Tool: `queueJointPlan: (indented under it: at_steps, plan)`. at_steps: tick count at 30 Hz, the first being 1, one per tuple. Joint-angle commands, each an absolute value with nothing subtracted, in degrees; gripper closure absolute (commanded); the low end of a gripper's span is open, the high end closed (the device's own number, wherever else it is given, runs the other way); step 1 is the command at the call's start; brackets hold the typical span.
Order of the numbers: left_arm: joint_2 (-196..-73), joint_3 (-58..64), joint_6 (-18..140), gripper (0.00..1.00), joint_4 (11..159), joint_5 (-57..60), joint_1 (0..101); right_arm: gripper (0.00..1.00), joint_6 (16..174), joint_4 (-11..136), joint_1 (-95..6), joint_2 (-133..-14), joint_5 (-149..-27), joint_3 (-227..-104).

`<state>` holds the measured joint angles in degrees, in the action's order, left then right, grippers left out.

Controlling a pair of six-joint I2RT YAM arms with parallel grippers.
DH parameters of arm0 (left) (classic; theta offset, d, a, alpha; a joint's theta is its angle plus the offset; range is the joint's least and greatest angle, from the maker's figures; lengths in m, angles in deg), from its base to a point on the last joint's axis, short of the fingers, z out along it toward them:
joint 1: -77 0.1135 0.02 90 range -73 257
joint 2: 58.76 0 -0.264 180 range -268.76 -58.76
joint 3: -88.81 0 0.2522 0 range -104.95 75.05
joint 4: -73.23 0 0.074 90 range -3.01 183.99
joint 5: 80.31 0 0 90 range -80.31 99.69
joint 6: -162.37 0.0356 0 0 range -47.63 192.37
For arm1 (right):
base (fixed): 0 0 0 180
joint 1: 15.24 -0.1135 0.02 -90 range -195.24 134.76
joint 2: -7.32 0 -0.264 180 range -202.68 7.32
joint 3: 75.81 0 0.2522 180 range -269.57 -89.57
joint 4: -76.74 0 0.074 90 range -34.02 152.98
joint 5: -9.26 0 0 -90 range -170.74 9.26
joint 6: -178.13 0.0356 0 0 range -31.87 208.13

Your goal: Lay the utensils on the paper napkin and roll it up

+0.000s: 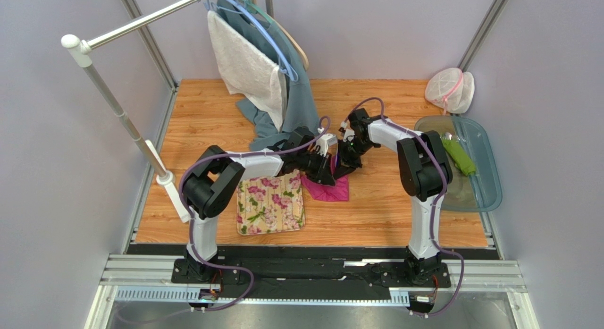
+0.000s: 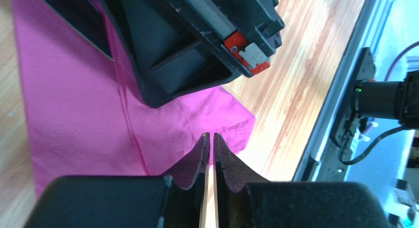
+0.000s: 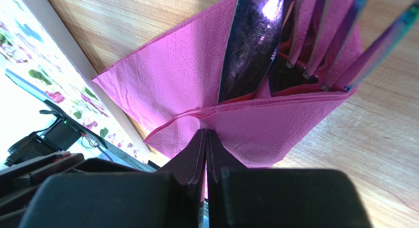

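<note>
Rolling step: utensils (image 3: pixel 251 41) on napkin (image 3: pixel 172 76), right fingers (image 3: pixel 192 159) pinched on its folded flap, left fingers (image 2: pixel 196 164) near-closed, empty; next, probably carry flap over utensils, keeping them tucked.

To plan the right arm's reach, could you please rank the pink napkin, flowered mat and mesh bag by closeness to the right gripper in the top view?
1. Pink napkin, pinched in the jaws of the right gripper.
2. Flowered mat, to the left.
3. Mesh bag, far right corner.
</note>
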<state>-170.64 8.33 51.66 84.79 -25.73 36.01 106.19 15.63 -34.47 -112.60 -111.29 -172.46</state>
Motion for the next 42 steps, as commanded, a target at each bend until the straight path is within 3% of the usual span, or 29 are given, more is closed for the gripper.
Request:
queueJointPlan:
  at_steps: [1,11,21,35,42]
  plan:
    - [-172.6,5.9,48.8,0.87,82.7,-28.2,35.7,0.97,103.7,16.0,-34.5,-115.5,-105.7,-171.0]
    - [-179.6,2.3,49.5,0.92,89.2,-22.7,35.7,0.96,104.3,16.1,-34.1,-113.5,-110.1,-171.4]
    - [-181.5,0.9,48.7,0.96,92.6,-19.9,35.9,0.88,105.7,15.3,-34.1,-106.0,-113.6,-172.6]
    - [-179.7,1.8,49.5,0.96,92.1,-19.9,35.9,0.92,104.9,16.4,-34.4,-110.5,-108.5,-169.6]
    - [-175.1,6.5,45.6,0.92,82.4,-24.3,36.8,0.96,104.3,17.1,-33.1,-114.4,-107.8,-167.4]
